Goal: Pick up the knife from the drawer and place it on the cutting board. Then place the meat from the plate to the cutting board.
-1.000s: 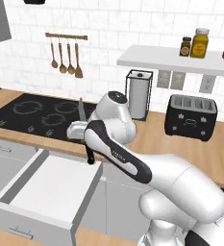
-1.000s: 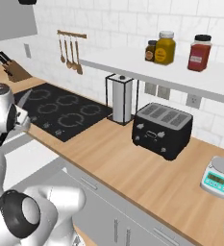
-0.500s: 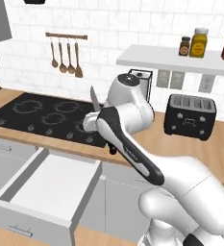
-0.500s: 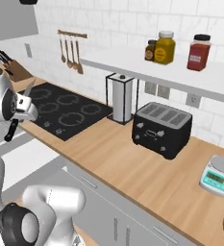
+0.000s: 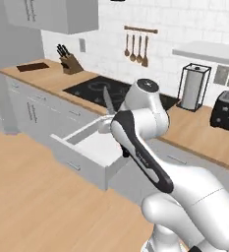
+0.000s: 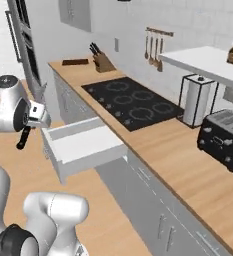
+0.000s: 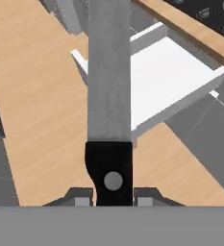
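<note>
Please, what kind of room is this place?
A home-style kitchen, computer-rendered. A black cooktop sits in a wooden counter, a toaster stands near a paper towel holder, and wooden utensils hang on the tiled wall.

White tiled wall, wooden floor, grey cabinets.

knife tip beyond hand view's edge

open drawer juts out, counter beyond holds cooktop
</note>
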